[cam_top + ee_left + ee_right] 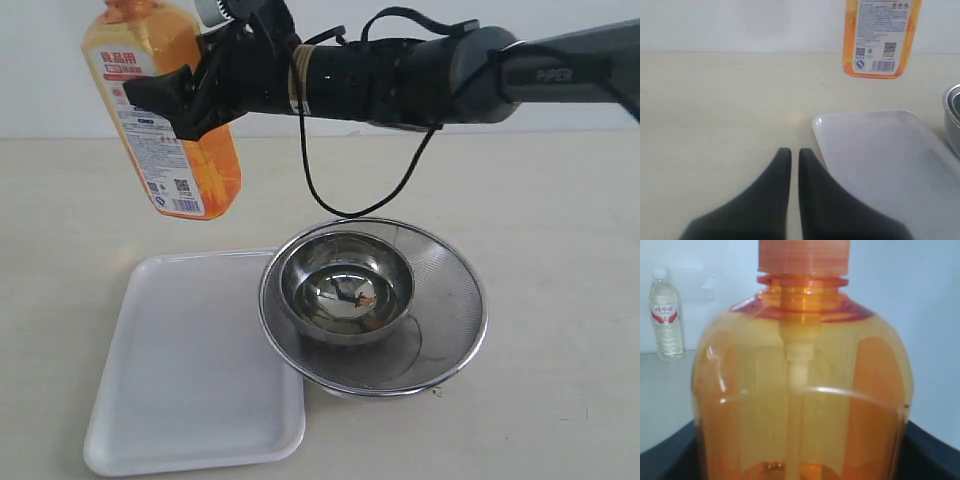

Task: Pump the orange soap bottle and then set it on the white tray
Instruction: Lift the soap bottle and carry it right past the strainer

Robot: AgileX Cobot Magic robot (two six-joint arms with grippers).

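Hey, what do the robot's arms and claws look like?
The right arm is a black cylinder joined to a grey link lettered PIPER, with a black cable looping beneath and a tan band at the wrist. The right claw and left claw are black, fingers tapering.

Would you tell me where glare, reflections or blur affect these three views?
Exterior view: the steel bowl mirrors its surroundings, and the orange soap bottle is cut off at the top edge. Left wrist view: the left gripper is dark and soft-edged, and the white tray is nearly washed out. Right wrist view: the bottle fills the frame, glowing, with pale streaks of glare.
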